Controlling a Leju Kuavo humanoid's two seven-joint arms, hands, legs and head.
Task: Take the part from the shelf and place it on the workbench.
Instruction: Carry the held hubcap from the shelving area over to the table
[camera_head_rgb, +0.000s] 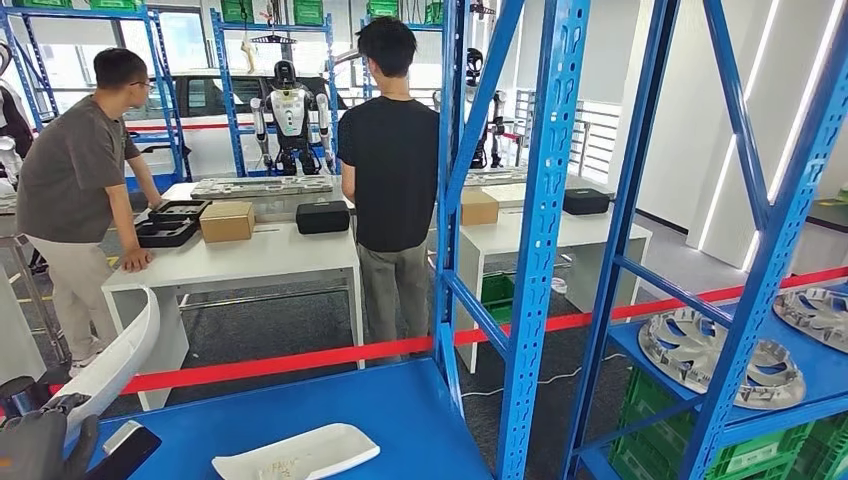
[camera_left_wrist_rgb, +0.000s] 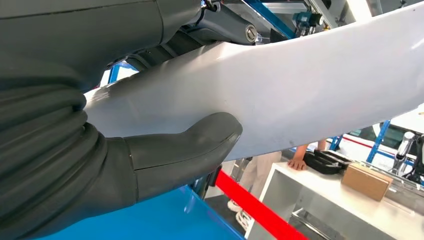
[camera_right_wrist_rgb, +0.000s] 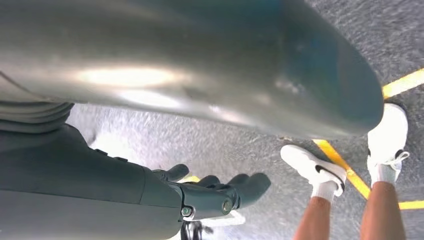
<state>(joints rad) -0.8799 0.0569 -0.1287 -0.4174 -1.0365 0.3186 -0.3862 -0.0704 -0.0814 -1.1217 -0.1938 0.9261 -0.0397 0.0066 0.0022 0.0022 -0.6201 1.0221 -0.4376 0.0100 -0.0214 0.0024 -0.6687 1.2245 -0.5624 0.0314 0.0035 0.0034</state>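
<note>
**Part gripped and lifted off the shelf; carry to the workbench pending**

The long white curved part (camera_head_rgb: 118, 352) is seen at the near left, raised above the blue shelf deck (camera_head_rgb: 400, 410) and arching up and away from the left hand (camera_head_rgb: 40, 445). In the left wrist view the part (camera_left_wrist_rgb: 300, 85) is gripped by that hand (camera_left_wrist_rgb: 125, 150), the thumb (camera_left_wrist_rgb: 200, 137) being pressed against its underside and the darker fingers closed over its top. A second, flatter white piece (camera_head_rgb: 297, 452) is left lying on the deck, just right of the hand. The right hand (camera_right_wrist_rgb: 210, 192) hangs over the grey floor, fingers loosely spread and holding nothing; a person's legs and white shoes (camera_right_wrist_rgb: 315, 167) stand near it. The step in hand is judged to be withdrawal from the shelf. Next, the part must be drawn clear of the blue uprights (camera_head_rgb: 540, 200) and red tape (camera_head_rgb: 300, 362), then carried to the white workbench (camera_head_rgb: 250, 262) beyond, where two people (camera_head_rgb: 395, 170) stand.
</note>
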